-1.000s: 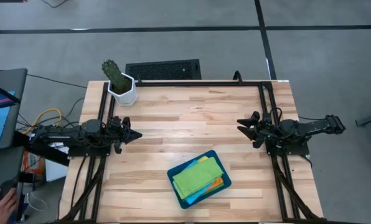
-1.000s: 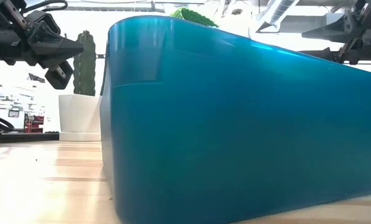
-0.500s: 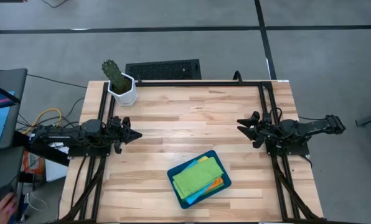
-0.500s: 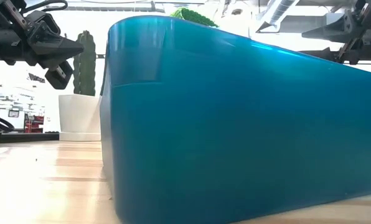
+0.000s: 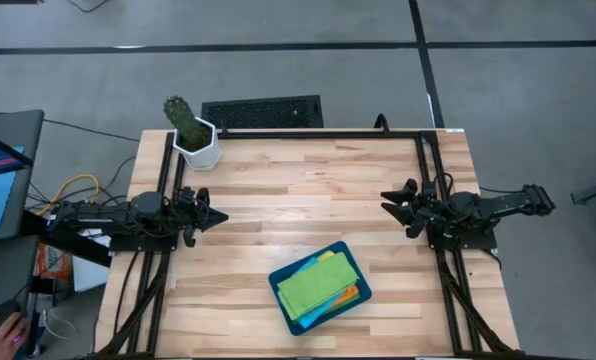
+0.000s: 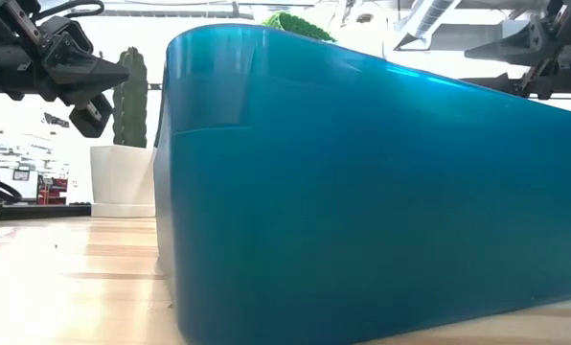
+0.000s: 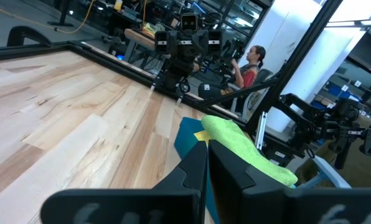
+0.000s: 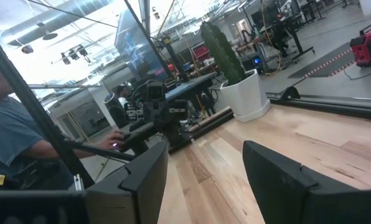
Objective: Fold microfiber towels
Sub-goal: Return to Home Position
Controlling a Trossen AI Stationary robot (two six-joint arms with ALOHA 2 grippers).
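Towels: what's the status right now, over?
Left gripper shut, at table's left edge. Right gripper open, at right edge. Towels stacked folded in blue bin, green on top. Nothing in the way.

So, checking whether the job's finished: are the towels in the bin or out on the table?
In: the folded towels lie stacked inside the teal bin, a green one on top.

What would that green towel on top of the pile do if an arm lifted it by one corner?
Probably sag and unfold: the green towel looks soft and thin, folded flat atop the pile in the blue bin. Likely light for its size. It seems to lie loose, so the towels beneath should stay put.
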